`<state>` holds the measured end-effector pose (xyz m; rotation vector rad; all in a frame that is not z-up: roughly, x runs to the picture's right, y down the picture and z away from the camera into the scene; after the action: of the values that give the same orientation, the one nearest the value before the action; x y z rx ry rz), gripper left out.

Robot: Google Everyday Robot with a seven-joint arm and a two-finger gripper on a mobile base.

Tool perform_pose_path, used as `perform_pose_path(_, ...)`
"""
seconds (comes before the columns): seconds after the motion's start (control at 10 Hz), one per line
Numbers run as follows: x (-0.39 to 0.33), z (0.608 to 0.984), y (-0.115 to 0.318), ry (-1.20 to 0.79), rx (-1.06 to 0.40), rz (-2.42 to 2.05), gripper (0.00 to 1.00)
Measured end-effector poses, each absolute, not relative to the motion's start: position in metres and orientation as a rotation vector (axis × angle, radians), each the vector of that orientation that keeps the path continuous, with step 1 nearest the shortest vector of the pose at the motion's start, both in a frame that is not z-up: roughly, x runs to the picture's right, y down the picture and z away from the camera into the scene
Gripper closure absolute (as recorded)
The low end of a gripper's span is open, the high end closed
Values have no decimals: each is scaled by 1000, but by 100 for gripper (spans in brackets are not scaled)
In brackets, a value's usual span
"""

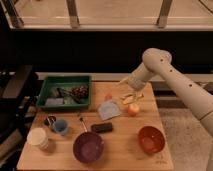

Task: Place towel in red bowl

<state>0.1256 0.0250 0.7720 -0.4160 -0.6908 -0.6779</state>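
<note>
The gripper (129, 93) hangs well above the back right part of the tabletop (125, 150), just behind an orange fruit (133, 109). It is partly open. The towel (109, 110) lies flat in the middle of the tabletop, left of the fruit. The red bowl (151, 140) stands apart from it at the front right, near a purple bowl (88, 147).

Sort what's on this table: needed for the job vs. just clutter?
Job: towel; red bowl; gripper, right of the towel, just behind the orange fruit.
Lying about: orange fruit, purple bowl, green tray, blue cup, white cup, dark block.
</note>
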Motion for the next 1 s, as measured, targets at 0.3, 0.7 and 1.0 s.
perform_pose_path(0.3, 125, 772, 25, -694, -414, -682, 25)
perform_pose_path(0.7, 88, 780, 37, -756, -399, -784, 25)
perform_pose_path(1.0, 58, 797, 48, -784, -387, -836, 25)
